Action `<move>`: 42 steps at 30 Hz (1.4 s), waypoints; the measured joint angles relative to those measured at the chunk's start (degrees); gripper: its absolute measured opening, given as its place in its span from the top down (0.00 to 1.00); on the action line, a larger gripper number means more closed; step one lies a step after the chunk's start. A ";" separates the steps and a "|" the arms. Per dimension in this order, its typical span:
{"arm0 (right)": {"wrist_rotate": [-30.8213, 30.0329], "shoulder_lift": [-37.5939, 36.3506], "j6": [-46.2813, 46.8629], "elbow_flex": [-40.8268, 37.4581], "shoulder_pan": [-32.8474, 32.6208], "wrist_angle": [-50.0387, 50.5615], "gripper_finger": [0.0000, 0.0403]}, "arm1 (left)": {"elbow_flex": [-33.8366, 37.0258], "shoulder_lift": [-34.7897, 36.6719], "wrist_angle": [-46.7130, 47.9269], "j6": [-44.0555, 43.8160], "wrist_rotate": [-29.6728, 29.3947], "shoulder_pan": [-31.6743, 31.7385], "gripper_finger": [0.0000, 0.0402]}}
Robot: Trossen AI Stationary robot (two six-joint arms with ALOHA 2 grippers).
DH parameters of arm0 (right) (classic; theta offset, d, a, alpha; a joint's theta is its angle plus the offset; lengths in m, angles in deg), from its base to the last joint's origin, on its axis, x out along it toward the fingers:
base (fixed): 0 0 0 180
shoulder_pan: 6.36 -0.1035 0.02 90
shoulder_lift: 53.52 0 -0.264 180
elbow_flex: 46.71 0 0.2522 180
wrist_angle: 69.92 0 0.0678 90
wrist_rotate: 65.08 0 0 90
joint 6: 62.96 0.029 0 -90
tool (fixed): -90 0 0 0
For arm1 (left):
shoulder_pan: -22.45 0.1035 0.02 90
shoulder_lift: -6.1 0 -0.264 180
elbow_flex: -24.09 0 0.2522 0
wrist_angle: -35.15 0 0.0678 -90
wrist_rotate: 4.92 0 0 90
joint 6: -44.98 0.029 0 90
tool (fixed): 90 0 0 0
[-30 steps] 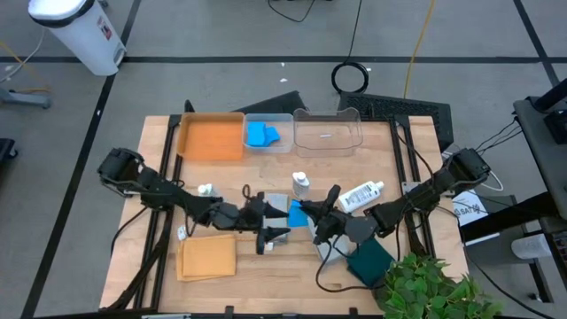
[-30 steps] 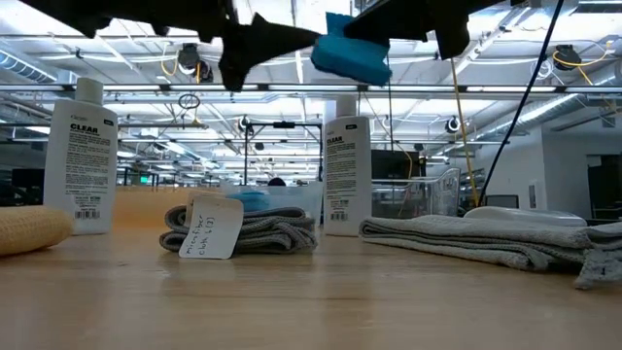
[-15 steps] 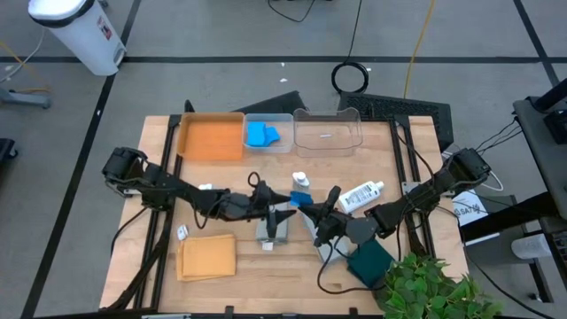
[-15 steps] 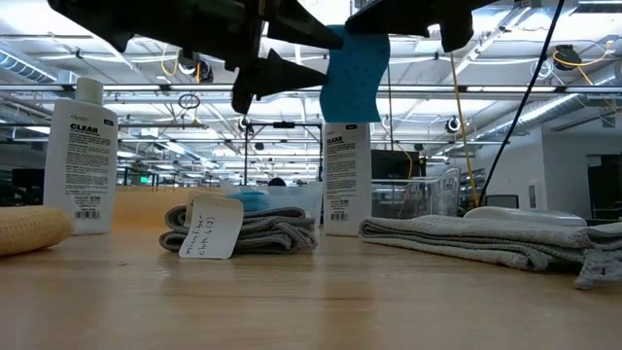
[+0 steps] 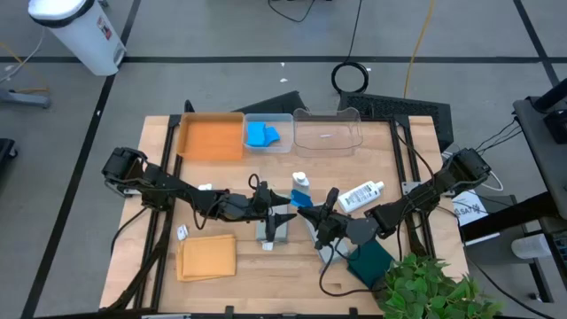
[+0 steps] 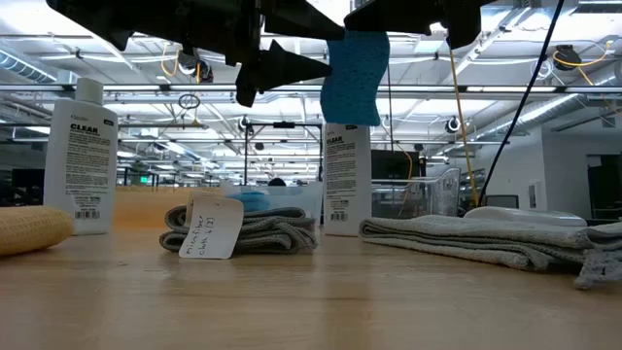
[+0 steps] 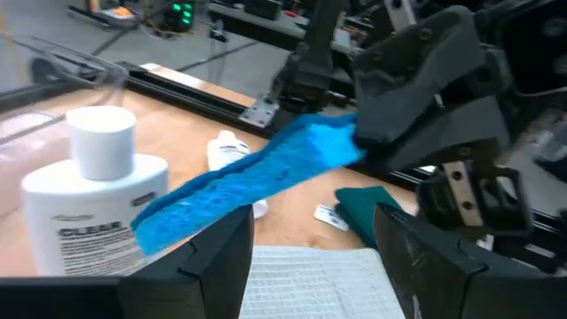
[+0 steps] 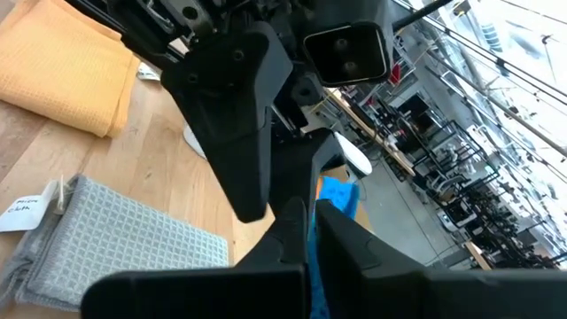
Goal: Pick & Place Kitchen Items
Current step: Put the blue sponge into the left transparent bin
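above grey cloth (image 5: pixel 273 229) | right gripper (image 5: pixel 309 213) pinches blue sponge (image 6: pixel 354 73) (hanging) | left gripper (image 5: pixel 285 218) spread

There are three blue sponges: one sponge (image 5: pixel 300 198) up in the air and two sponges (image 5: pixel 261 135) in a clear bin (image 5: pixel 268 119). There are three white bottles: bottle (image 5: pixel 301 182), bottle (image 5: pixel 361 195), bottle (image 5: pixel 205 189). There are four cloths: grey cloth (image 5: pixel 273 229), grey cloth, orange cloth (image 5: pixel 207 256), dark green cloth (image 5: pixel 370 261). There are two clear bins, the other bin (image 5: pixel 328 131) beside the first, and one orange tray (image 5: pixel 211 136).

Sponge (image 5: pixel 301 196) above folded cloth (image 5: pixel 274 229), mid-table (image 5: pixel 248 266)
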 joint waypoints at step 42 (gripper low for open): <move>0.04 0.00 11.16 0.02 0.94 0.18 0.98 | -9.30 -7.07 36.59 12.75 -15.93 -4.91 0.41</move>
